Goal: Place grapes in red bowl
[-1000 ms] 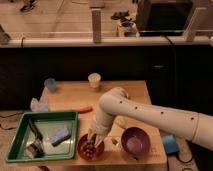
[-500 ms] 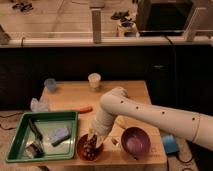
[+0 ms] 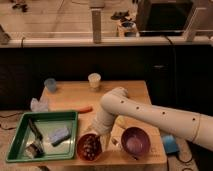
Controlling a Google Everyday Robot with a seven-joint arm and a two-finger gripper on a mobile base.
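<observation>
Gripper (image 3: 95, 133) over far rim of red bowl (image 3: 78, 146), grip state can't tell; grapes (image 3: 90, 145) just below it, inside the bowl, likely needing only straight lift-off.

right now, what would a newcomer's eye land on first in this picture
The big white arm stretches in from the right across the wooden table, and its gripper is low, just above the red bowl at the front edge. Dark grapes show inside that bowl. A purple bowl sits just to its right, and a green tray holding a few items lies on the left.
</observation>
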